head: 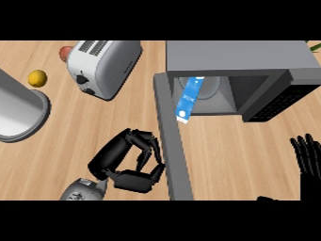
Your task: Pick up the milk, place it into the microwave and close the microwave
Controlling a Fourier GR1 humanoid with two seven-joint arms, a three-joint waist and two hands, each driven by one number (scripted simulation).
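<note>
Milk [188,99] already lying inside microwave [241,61], up and right of left hand [130,160]. Fingers curled, nothing held, set right against open door [171,141], probably to swing it shut. Right hand [314,164] resting open, far right.

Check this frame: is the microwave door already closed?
No. The microwave door stands swung open toward the robot, with the milk carton visible at the cavity's opening and the left hand beside the door.

The left robot hand [129,161] sits curled just beside the microwave door [174,150]; the right robot hand [314,165] rests open, fingers up, well right of it.
</note>
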